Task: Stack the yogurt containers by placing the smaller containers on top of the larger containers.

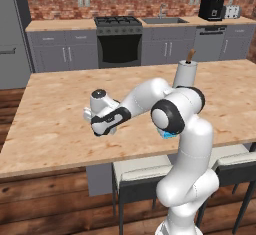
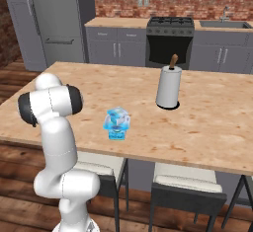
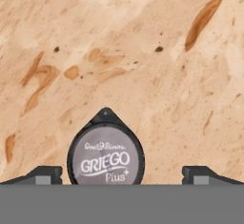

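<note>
While the gripper (image 3: 122, 174) hung over the pale wooden counter (image 3: 143, 51), its two dark fingertips (image 3: 40, 174) stood wide apart at the bottom of the hand view, holding nothing. Between them, low and left of centre in that frame, lay the tiny dark round cup with a pale grey printed lid (image 3: 106, 155), its small pull tab pointing up the frame. It looked light and stiff, with a smooth foil top likely to be slippery, so the rigid dark rim at the sides seemed the better place to pinch, gently. In the right base view the translucent light-blue cup (image 2: 117, 119) sat on the squarish light-blue tub (image 2: 116, 133) just left of centre, well apart from the tall white paper roll (image 2: 168, 88) in the upper right of centre.
</note>
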Tool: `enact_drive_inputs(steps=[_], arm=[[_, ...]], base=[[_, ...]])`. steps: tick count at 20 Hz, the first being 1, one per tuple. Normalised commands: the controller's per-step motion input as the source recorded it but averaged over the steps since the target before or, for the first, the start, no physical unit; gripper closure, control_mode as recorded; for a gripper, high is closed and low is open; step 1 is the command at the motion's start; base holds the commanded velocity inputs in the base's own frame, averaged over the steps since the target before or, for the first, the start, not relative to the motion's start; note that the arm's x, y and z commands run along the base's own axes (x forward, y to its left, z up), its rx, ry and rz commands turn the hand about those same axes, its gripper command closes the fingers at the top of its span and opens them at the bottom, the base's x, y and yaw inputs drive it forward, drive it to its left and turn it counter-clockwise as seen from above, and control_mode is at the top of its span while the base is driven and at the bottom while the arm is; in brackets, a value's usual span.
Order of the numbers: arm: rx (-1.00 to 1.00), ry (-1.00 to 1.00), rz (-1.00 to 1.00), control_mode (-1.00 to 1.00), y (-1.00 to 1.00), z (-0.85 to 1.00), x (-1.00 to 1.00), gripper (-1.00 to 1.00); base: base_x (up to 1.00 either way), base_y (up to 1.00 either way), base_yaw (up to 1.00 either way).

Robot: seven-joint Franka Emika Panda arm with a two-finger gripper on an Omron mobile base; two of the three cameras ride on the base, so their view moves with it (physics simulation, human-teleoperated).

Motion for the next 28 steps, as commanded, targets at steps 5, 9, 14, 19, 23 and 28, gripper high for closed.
enact_drive_inputs(steps=[5, 9, 14, 19, 23, 28], arm=[[-0.01, 0.00, 0.00, -1.00, 0.00, -0.03, 0.00, -1.00], [-0.04, 0.00, 0.00, -1.00, 0.00, -0.11, 0.00, -1.00], [-0.05, 0.00, 0.00, -1.00, 0.00, -0.15, 0.00, -1.00], [-0.04, 0.00, 0.00, -1.00, 0.00, -0.13, 0.00, -1.00], [-0.03, 0.00, 0.00, -1.00, 0.00, -0.08, 0.02, -1.00], [-0.01, 0.00, 0.00, -1.00, 0.00, -0.02, 0.01, -1.00]], base=[[0.00, 0.00, 0.00], [0.00, 0.00, 0.00], [0.00, 0.00, 0.00], [0.00, 0.00, 0.00], [0.00, 0.00, 0.00], [0.00, 0.00, 0.00]])
